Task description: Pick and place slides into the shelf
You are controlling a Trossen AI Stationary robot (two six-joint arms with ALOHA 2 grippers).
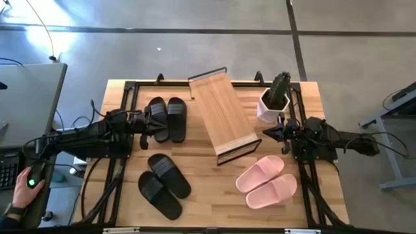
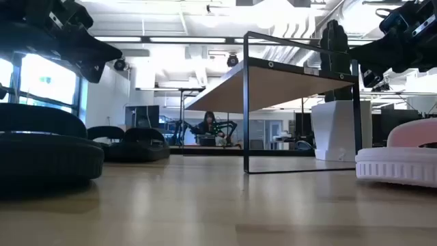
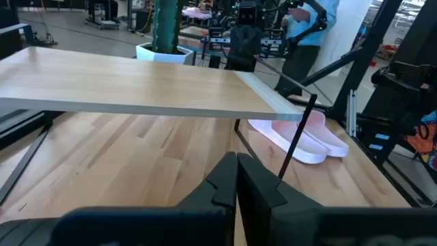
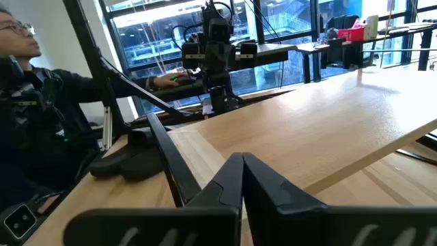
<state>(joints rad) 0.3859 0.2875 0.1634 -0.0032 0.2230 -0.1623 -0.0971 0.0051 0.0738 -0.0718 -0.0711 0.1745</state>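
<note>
Your small slanted shelf (image 1: pixel 223 116) of light wooden slats in a thin black frame sits mid-table, long axis running diagonally from the far edge toward the near right, nothing on it.

Three pairs of slides, all on the tabletop:
- matte black pair (image 1: pixel 167 119), far left, just beside the left gripper (image 1: pixel 149 125); long axes run approx. far-to-near, side by side.
- second matte black pair (image 1: pixel 164 185), near left, angled diagonally toward the near right.
- pale pink pair (image 1: pixel 266 182), near right, long axes tilted the other way, toward the far right.

Left gripper hovers at the far black pair; its wrist view shows the two dark fingers (image 3: pixel 225 184) pressed together, holding nothing. Right gripper (image 1: pixel 272 132) hangs btwn the shelf and the white pot w/ a green cactus (image 1: pixel 275 97), fingers (image 4: pixel 235 179) likewise closed and empty.

The low view and both wrist views show the shelf's board raised off the table on its frame. The right wrist view shows a person (image 4: pixel 31 102) seated beyond the table; the high view catches just a hand (image 1: pixel 25 188) at the left edge.
</note>
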